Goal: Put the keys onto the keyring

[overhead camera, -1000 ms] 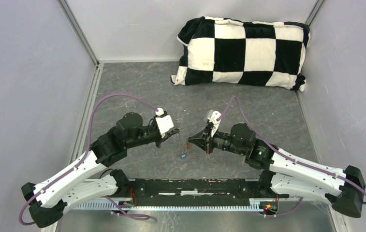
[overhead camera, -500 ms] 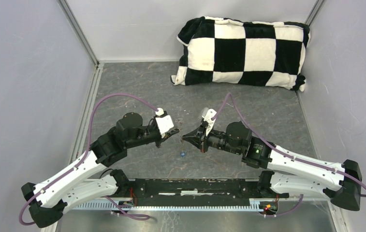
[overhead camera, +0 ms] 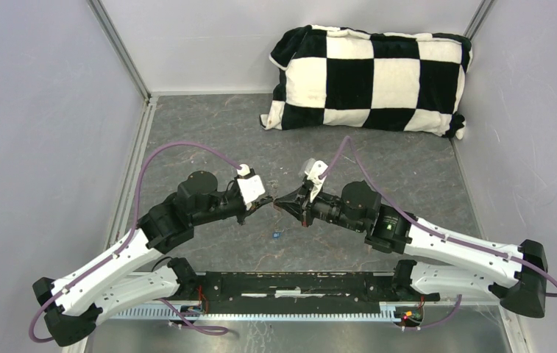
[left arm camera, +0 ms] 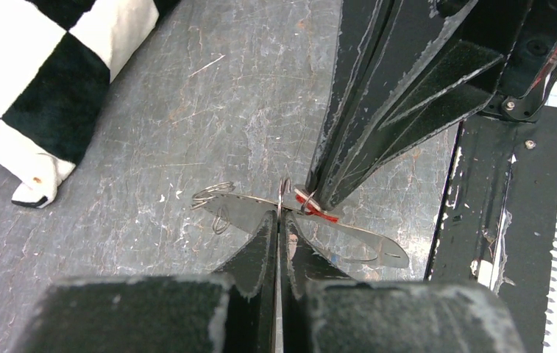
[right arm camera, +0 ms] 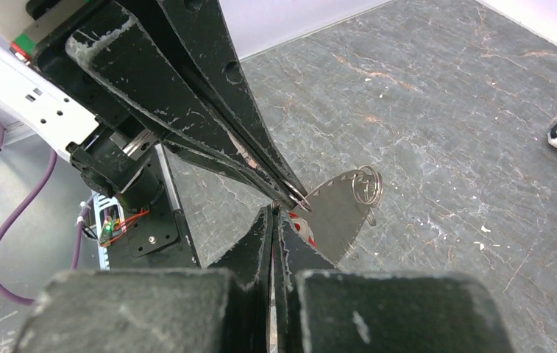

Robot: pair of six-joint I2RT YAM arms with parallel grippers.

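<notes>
Well short of the pillow (overhead camera: 371, 73), left pincer (left arm camera: 279, 218) clamps the keyring (right arm camera: 338, 209) steady so right pincer (right arm camera: 274, 215), gripping the red key (left arm camera: 313, 205), can thread it.

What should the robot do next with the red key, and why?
Probably ease the right end effector, shut on the red key, slightly toward the left end effector, which pinches the keyring. Their tips meet, so threading looks close.
</notes>
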